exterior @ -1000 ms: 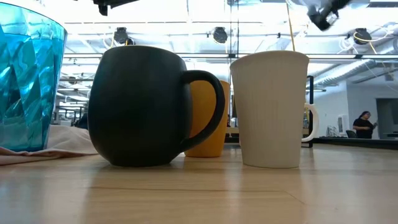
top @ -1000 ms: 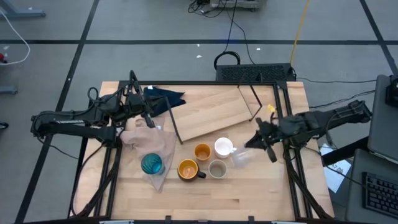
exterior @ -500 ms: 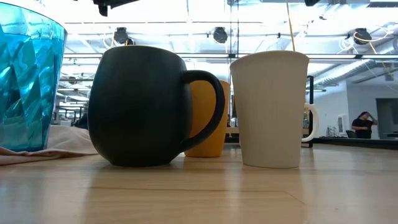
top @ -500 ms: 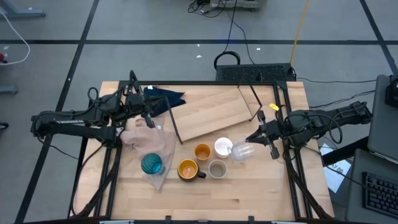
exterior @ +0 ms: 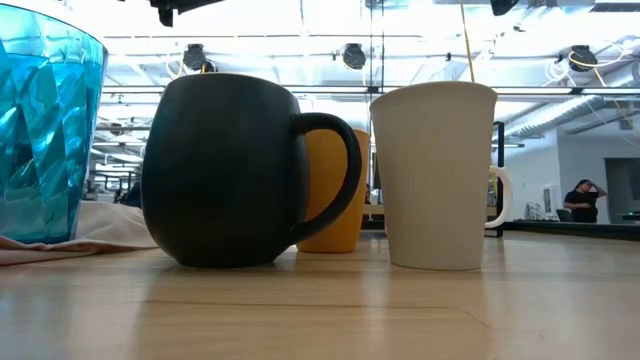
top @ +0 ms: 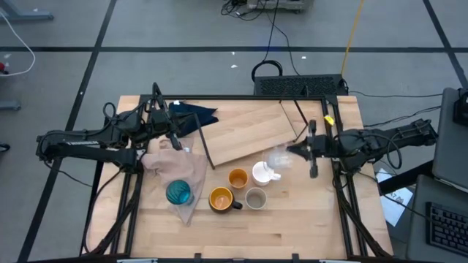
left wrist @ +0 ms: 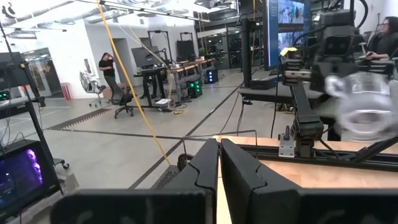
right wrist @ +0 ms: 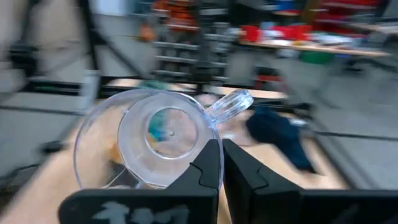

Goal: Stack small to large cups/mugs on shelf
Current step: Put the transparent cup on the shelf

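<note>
High view: right hand (top: 292,151) grips clear cup (top: 278,156) (aloft); left hand (top: 178,141) waits.

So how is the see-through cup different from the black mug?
The clear cup is see-through and held in the air by the right tool, tipped on its side. The dark mug is solid black with an orange inside, and it stands upright on the table with nothing holding it. Both have a handle.

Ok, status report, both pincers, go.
Right pincer shut on clear cup, held over shelf edge. Left pincer shut, waiting by dark blue cloth.
</note>
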You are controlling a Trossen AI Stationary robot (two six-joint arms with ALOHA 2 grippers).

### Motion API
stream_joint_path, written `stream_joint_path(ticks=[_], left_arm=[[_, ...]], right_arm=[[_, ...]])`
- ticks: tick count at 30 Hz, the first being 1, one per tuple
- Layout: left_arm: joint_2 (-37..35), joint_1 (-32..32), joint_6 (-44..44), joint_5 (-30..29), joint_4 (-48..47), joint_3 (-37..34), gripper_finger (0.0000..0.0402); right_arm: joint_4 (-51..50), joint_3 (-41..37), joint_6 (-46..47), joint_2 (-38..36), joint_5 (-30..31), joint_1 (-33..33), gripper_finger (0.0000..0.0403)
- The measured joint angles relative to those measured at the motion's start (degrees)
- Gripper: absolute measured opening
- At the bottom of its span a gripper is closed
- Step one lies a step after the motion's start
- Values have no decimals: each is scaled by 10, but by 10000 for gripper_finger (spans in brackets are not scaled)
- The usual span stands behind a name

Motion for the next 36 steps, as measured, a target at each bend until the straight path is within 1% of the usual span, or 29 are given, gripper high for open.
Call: stream_joint_path(ticks=[4,7,11,13,17,19,22,24,28,32,36], left_arm=[[0,0,0,0,0,0,21],[0,0,0,0,0,0,21],[0,0,0,0,0,0,21],[0,0,-2,0,0,0,21],[0,0,-2,0,0,0,21],[0,0,-2,0,0,0,21],[0,0,-3,0,0,0,21],[0,0,-4,0,0,0,21],[0,0,-4,0,0,0,21],[0,0,-4,0,-1,0,21],[0,0,-4,0,-4,0,21]], right_arm=[[11,0,-15,14,116,0,0],[47,0,-40,36,199,0,0],[118,0,-106,76,305,0,0],[156,0,-147,95,345,0,0],[225,0,-214,128,371,2,0],[246,0,-241,139,378,5,0],[272,0,-272,152,409,11,0],[277,0,-280,156,421,17,0],[279,0,-279,162,422,34,0],[280,0,-279,173,449,61,0],[279,0,-279,180,451,90,0]])
